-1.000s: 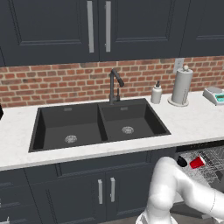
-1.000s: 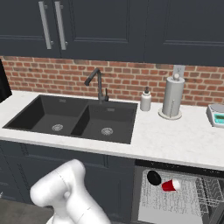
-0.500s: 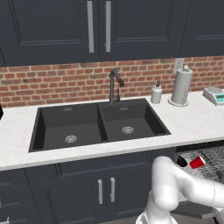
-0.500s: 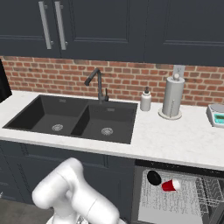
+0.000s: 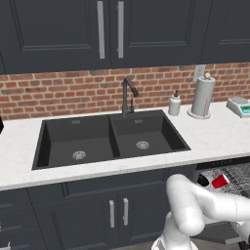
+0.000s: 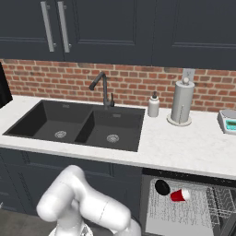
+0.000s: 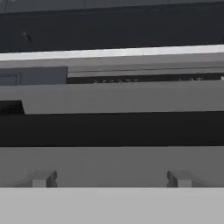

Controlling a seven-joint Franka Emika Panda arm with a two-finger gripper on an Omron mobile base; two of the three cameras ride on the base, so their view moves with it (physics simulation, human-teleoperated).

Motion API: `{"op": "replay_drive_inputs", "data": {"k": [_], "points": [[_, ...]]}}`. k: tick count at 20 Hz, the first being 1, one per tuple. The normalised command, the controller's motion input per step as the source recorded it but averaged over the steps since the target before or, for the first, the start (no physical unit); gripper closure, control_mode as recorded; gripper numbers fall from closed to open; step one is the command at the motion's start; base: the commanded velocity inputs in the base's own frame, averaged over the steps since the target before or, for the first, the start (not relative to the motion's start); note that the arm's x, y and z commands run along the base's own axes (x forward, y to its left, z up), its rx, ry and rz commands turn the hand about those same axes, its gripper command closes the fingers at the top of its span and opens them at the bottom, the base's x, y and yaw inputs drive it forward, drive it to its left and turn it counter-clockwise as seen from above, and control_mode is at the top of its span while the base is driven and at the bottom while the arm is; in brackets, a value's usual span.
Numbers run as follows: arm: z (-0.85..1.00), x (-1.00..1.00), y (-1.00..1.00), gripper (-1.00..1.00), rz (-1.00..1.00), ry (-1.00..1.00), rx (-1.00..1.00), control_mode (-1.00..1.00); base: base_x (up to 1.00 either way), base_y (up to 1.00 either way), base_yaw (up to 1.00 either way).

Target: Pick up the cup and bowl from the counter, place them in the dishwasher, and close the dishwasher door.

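Observation:
The red cup (image 5: 219,181) lies on its side in the dishwasher's pulled-out wire rack (image 5: 238,174), with the black bowl (image 5: 202,180) just left of it. From the right base, cup (image 6: 180,195) and bowl (image 6: 162,186) rest at the rack's (image 6: 198,209) back left, under the white counter (image 6: 184,147). My arm reaches low to the right in front of the dishwasher. In the hand view my gripper (image 7: 111,179) is open and empty, its fingertips (image 7: 43,178) wide apart before a flat grey panel (image 7: 113,159) that may be the dishwasher door; dark bands and the counter's pale edge (image 7: 109,54) lie beyond.
A black double sink (image 5: 110,139) with a faucet (image 5: 128,95) is set in the counter (image 5: 215,139). A soap bottle (image 5: 174,104), a paper towel roll (image 5: 202,96) and a small scale (image 5: 240,106) stand at the back right. Navy cupboards (image 5: 112,215) sit below the sink.
My forearm has stretched higher and further right toward the dishwasher front. Cup and bowl have stayed put in the rack.

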Motion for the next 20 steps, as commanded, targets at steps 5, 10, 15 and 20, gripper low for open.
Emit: {"op": "replay_drive_inputs", "data": {"k": [5, 10, 15, 20], "points": [[-0.30, 0.70, -0.30, -1.00, 0.00, -0.29, 0.00, -1.00, 0.00, 0.00, 0.00], [-0.07, 0.66, -0.26, -1.00, 0.02, -0.34, 0.00, -1.00, 0.00, 0.00, 0.00], [0.03, 0.68, -0.21, -1.00, 0.03, -0.33, 0.00, -1.00, 0.00, 0.00, 0.00], [0.19, 0.81, -0.07, -1.00, 0.04, -0.10, -0.02, -1.00, 0.00, 0.00, 0.00]]}}
